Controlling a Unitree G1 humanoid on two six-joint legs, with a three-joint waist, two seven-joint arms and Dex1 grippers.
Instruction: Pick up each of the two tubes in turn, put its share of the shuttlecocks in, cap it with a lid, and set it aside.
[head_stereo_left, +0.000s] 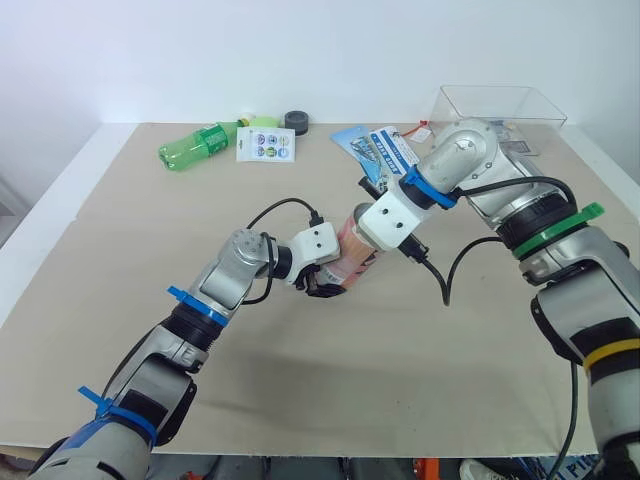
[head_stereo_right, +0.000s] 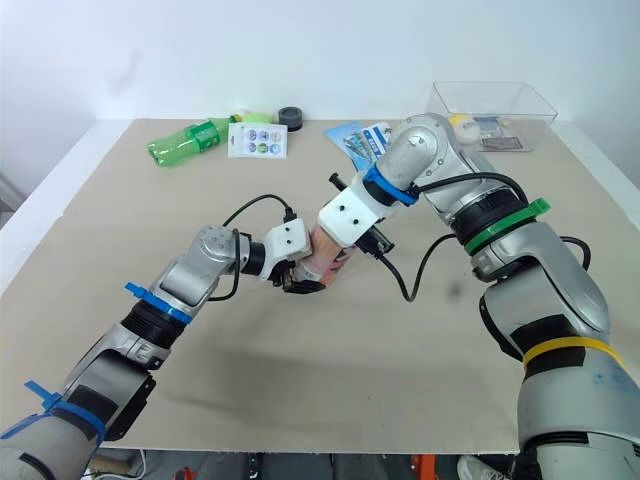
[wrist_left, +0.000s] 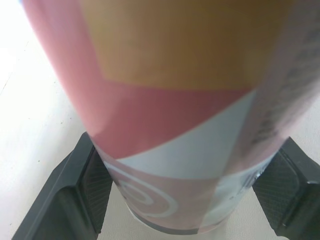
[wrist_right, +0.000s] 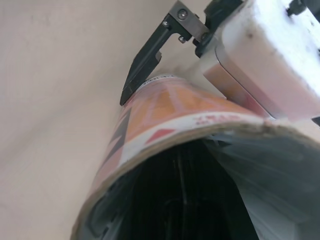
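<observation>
A pink, orange and white tube (head_stereo_left: 350, 255) is held tilted just above the middle of the table (head_stereo_left: 120, 230). My left gripper (head_stereo_left: 325, 285) is shut on its lower end; in the left wrist view its two black pads (wrist_left: 95, 185) press the tube (wrist_left: 170, 150) from both sides. My right gripper (head_stereo_left: 362, 238) is at the tube's upper, open end. The right wrist view looks into the tube's dark mouth (wrist_right: 185, 190), with the left gripper's finger (wrist_right: 145, 60) behind it. What lies inside the tube is hidden.
Along the far edge lie a green bottle (head_stereo_left: 200, 145), a printed card (head_stereo_left: 268, 145), a small black round lid (head_stereo_left: 296, 121) and blue packets (head_stereo_left: 375, 148). A clear plastic box (head_stereo_left: 500, 105) stands at the far right.
</observation>
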